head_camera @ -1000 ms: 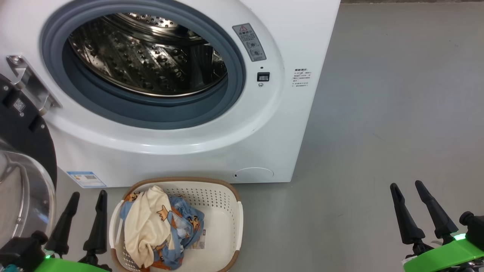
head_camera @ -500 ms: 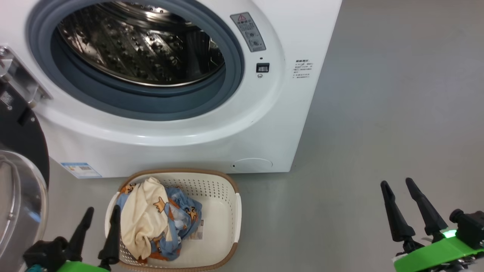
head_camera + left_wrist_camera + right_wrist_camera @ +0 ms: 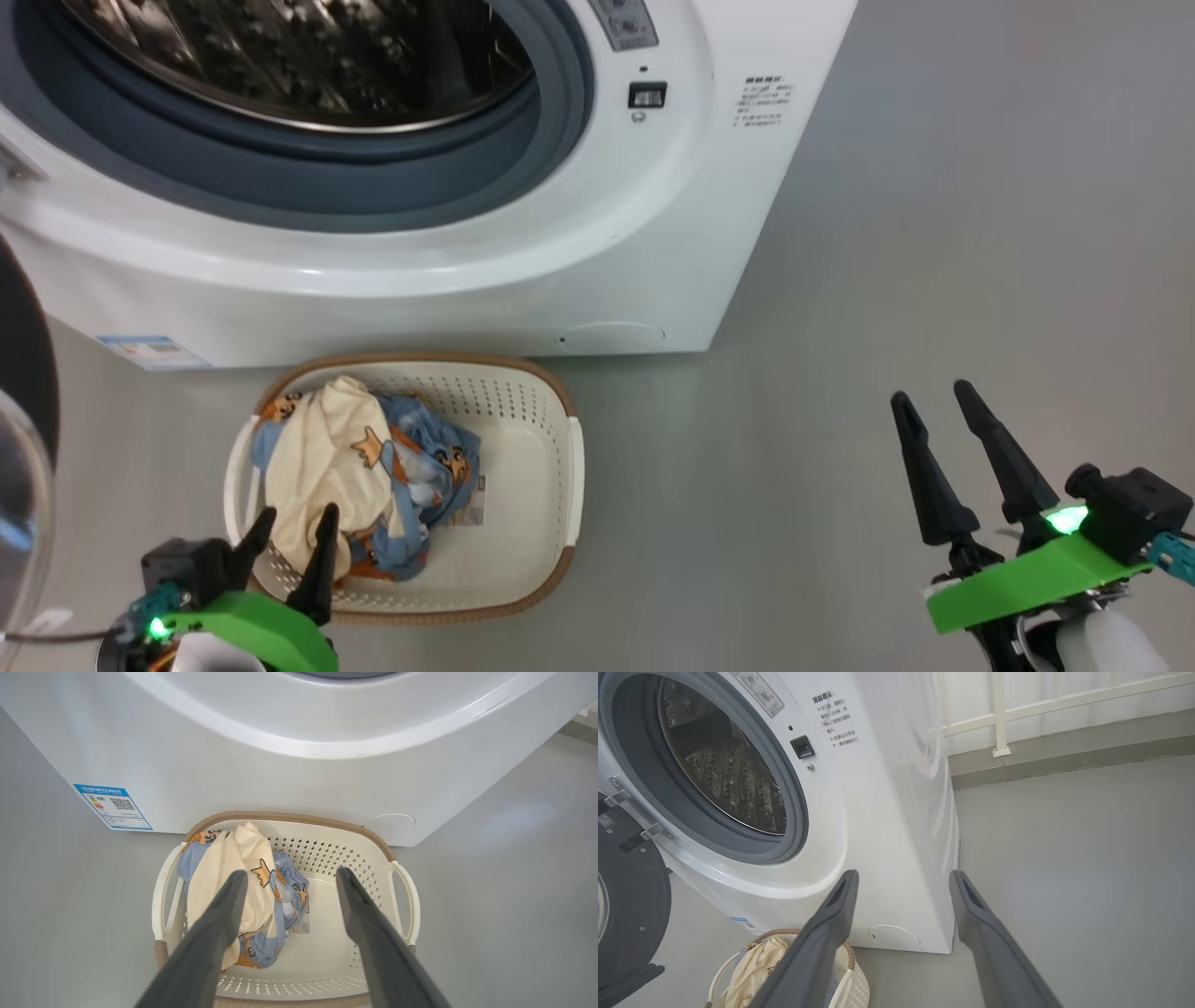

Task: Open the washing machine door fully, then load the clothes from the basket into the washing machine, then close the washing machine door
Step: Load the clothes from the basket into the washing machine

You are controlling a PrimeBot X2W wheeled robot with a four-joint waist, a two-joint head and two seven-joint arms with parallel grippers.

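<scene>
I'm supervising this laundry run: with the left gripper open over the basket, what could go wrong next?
1. The left gripper hangs open by the basket's near rim; closing, it could hook the rim and lift the basket too.
2. The clothes lie tangled; a pinch may take only one garment, or drop one on the floor.
3. The open door stands close on the left; the loaded gripper may bump it.

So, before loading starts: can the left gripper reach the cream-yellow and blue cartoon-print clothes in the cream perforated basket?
Probably yes. The left gripper hangs open over the near rim of the basket, fingers pointing at the clothes, which lie uncovered, nothing between.
</scene>
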